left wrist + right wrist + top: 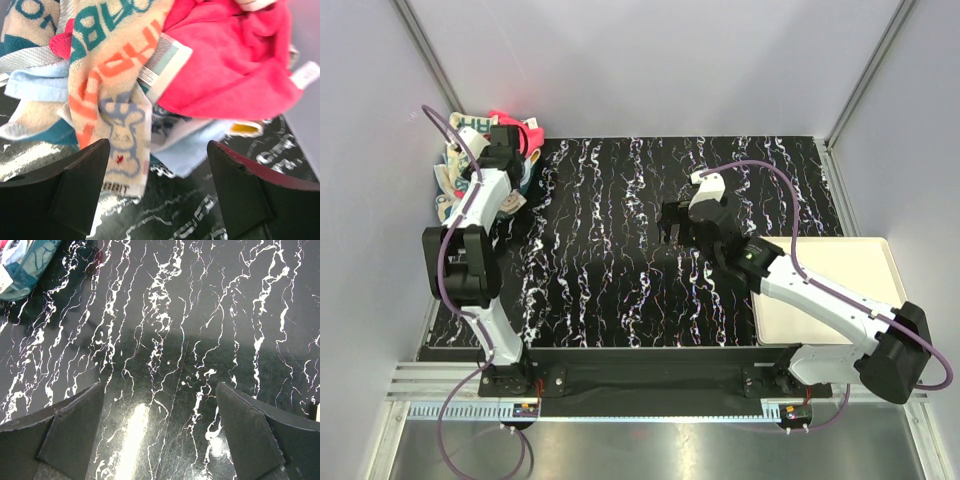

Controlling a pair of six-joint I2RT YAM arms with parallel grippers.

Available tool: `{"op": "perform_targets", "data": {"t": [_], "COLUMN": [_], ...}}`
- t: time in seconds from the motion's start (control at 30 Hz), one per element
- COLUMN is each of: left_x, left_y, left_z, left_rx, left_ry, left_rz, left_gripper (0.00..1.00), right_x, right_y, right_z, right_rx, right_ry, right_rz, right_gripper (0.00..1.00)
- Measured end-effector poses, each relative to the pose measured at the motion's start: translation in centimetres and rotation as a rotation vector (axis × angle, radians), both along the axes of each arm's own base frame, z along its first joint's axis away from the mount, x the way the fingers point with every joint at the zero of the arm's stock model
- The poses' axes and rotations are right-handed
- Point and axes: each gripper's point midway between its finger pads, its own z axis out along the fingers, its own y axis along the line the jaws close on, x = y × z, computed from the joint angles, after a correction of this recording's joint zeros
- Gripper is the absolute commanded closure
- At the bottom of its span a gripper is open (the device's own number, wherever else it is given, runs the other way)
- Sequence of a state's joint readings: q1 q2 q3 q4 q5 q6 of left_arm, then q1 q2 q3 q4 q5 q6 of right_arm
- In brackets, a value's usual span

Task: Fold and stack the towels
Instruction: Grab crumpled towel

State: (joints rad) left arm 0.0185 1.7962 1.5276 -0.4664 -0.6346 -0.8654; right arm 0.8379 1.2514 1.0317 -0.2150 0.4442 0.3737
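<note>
The towels lie in a crumpled pile (470, 165) at the table's far left corner. My left gripper (496, 142) is open right at the pile. In the left wrist view its gripper (157, 165) is open and empty, just short of the cloths. Ahead of it hang a cream towel with coloured block letters (107, 80), a bright pink-red towel (230, 55) and a light blue towel (192, 147). My right gripper (670, 224) is open and empty over the middle of the table. In the right wrist view its gripper (160, 410) shows only bare table between the fingers.
A black white-veined mat (620, 260) covers the table. A flat cream tray (830, 290) lies at the right, under my right arm. Grey walls close in behind and beside the pile. An edge of the pile (25, 265) shows at the right wrist view's top left.
</note>
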Motion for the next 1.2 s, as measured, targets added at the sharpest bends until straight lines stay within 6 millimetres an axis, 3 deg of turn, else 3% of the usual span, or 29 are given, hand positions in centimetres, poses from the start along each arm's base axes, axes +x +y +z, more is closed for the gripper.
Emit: {"op": "perform_targets", "data": {"t": [0.23,0.43,0.57,0.7,0.73,0.8,0.83,1.03,1.2], "left_x": [1.1,1.3,1.4,1.5,1.5,1.5,1.5,1.6,0.8], "left_y": [2.3,2.8,2.8,2.8,2.8,2.8,2.8,2.2,-0.9], "left_z": [-4.4,-6.0,-6.5,-6.4,-6.4,-6.4,-6.3,-4.7,0.9], "left_rx": [0.004,0.006,0.009,0.010,0.011,0.013,0.015,0.056,0.133], "left_ry": [0.099,0.127,0.140,0.137,0.137,0.137,0.137,0.122,0.007], "left_rz": [0.048,0.051,0.044,0.042,0.040,0.037,0.034,-0.016,-0.120], "left_gripper": [0.22,0.31,0.47,0.76,0.88,0.99,1.00,1.00,1.00], "right_x": [0.0,0.2,0.2,0.2,0.2,0.2,0.2,0.2,0.2], "right_y": [0.1,0.6,0.7,0.7,0.7,0.7,0.7,0.7,0.7], "right_z": [-0.6,-2.2,-2.4,-2.4,-2.4,-2.4,-2.4,-2.4,-2.4], "right_rx": [-0.011,-0.038,-0.040,-0.041,-0.041,-0.041,-0.041,-0.042,-0.045], "right_ry": [0.011,0.043,0.048,0.048,0.049,0.049,0.049,0.048,0.047], "right_rz": [0.002,0.014,0.018,0.018,0.018,0.018,0.018,0.018,0.018], "right_gripper": [0.00,0.00,0.00,0.00,0.00,0.00,0.00,0.00,0.00]}}
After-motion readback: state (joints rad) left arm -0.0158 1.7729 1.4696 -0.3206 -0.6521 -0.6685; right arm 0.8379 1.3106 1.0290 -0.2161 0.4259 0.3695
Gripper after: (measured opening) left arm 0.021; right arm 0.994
